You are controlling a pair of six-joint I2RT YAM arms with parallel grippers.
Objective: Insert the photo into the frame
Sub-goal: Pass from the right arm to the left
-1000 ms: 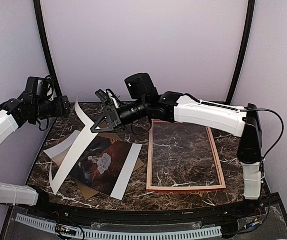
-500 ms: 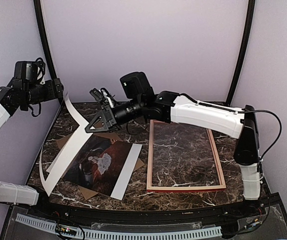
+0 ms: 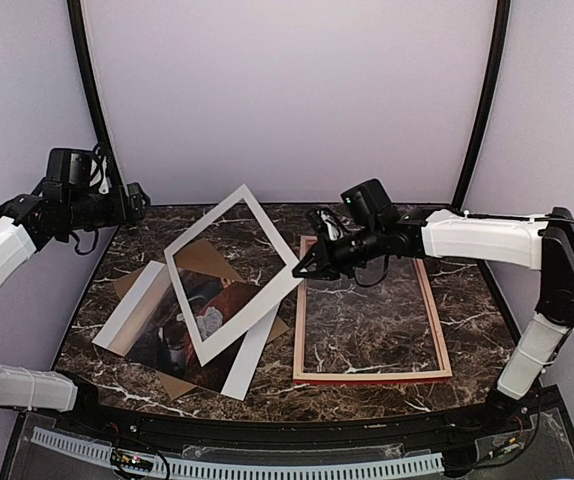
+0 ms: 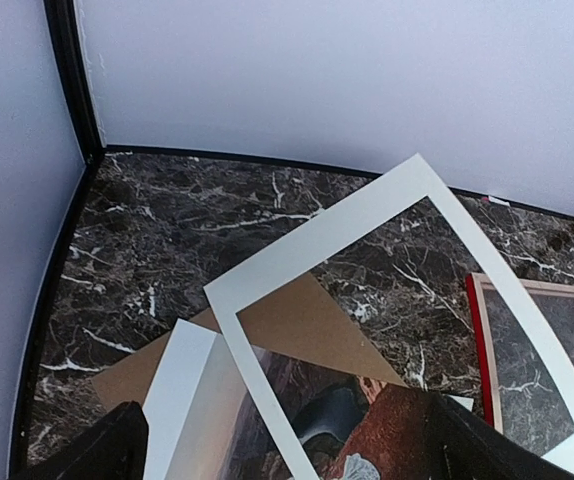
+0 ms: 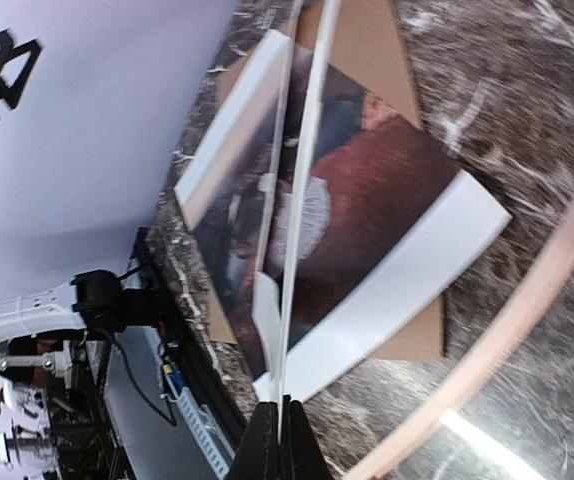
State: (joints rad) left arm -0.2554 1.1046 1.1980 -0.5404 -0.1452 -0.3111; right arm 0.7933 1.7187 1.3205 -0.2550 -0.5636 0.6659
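Note:
The photo (image 3: pixel 162 345) lies face up on a brown backing board (image 3: pixel 127 282) at the table's left. It also shows in the left wrist view (image 4: pixel 387 440) and the right wrist view (image 5: pixel 367 170). The frame (image 3: pixel 372 376) lies flat on the right, with only marble inside it. My right gripper (image 3: pixel 307 268) is shut on a corner of the white mat (image 3: pixel 205 222) and holds it tilted above the photo. The right wrist view shows the gripper (image 5: pixel 280 435) clamped on the mat's edge (image 5: pixel 307 150). My left gripper (image 3: pixel 135 200) hangs open and empty above the back left corner.
The dark marble table (image 3: pixel 367 300) is ringed by pale walls and black corner posts (image 3: pixel 89 90). The mat's far corner reaches toward the back wall. The frame's red edge (image 4: pixel 479 340) lies just right of the mat.
The mat is now flat instead of bent. The right gripper has kept hold of its corner and pulled back right toward the frame.

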